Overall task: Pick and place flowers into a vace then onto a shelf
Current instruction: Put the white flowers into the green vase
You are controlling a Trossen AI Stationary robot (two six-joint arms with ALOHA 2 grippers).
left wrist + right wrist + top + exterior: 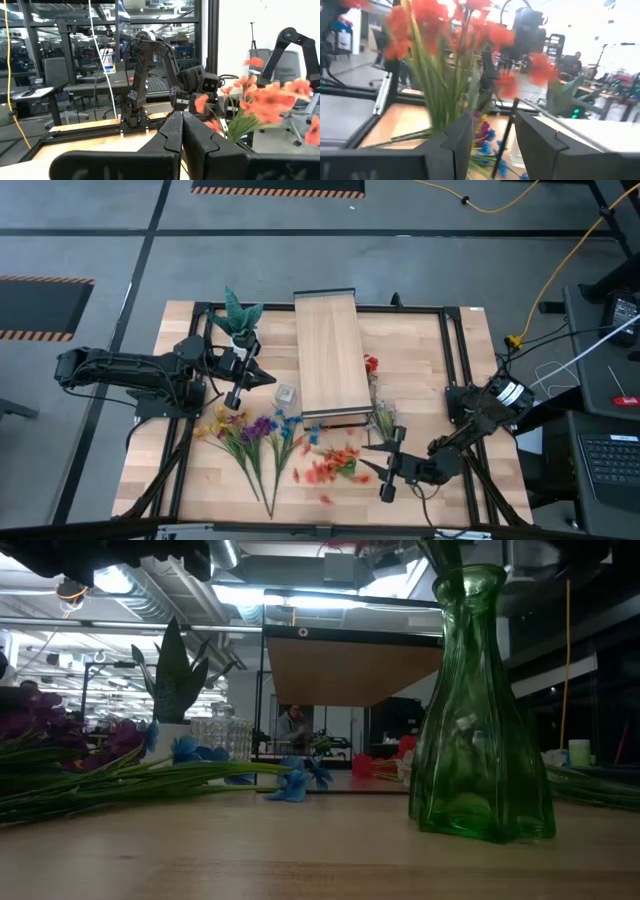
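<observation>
A red-orange flower bunch (pixel 335 465) stands up on green stems (pixel 445 95). It seems to rise from the mouth of the green glass vase (pixel 480 720) near the table's near edge. My right gripper (pixel 370 462) is just right of it, fingers apart (pixel 492 120), with the stems beyond one fingertip. My left gripper (pixel 265 379) hangs shut (pixel 182 122) left of the shelf (pixel 330 355). Yellow, purple and blue flowers (pixel 250 430) lie flat on the table. White flowers (pixel 383 420) and a red bunch (pixel 370 365) lie right of the shelf. My right gripper has its fingers apart beside the red-orange bunch. The stems (pixel 452 112) pass behind one fingertip (pixel 460 127), which hides the spot. I cannot tell whether it touches them. My left gripper touches nothing.
A spiky green plant in a white pot (pixel 238 320) stands at the far left, and a small clear glass vase (pixel 285 393) sits beside the shelf. A black frame (pixel 455 360) borders the table. Bare wood lies between the shelf's near end and the flowers.
</observation>
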